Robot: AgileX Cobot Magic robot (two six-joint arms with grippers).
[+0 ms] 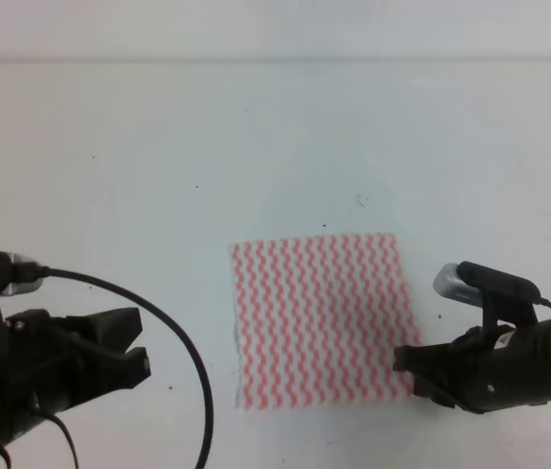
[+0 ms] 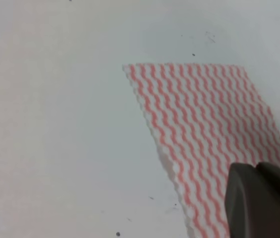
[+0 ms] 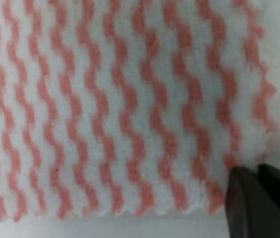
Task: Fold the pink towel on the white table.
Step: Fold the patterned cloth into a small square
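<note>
The pink towel [image 1: 319, 318] lies flat and unfolded on the white table [image 1: 158, 147], its red-and-white zigzag stripes facing up. My right gripper [image 1: 410, 376] sits low at the towel's near right corner, jaws closed, and the cloth there stays flat. The right wrist view shows that corner of the towel [image 3: 130, 109] close up, with one dark fingertip [image 3: 261, 203] just beside its edge. My left gripper [image 1: 137, 350] hovers closed well left of the towel, holding nothing. In the left wrist view the towel [image 2: 209, 134] stretches away to the right above a dark finger [image 2: 259, 203].
A few tiny dark specks [image 1: 196, 186] dot the table. The table's far edge [image 1: 275, 61] runs across the top of the high view. A black cable [image 1: 183, 342] loops from the left arm over the table between the left gripper and the towel.
</note>
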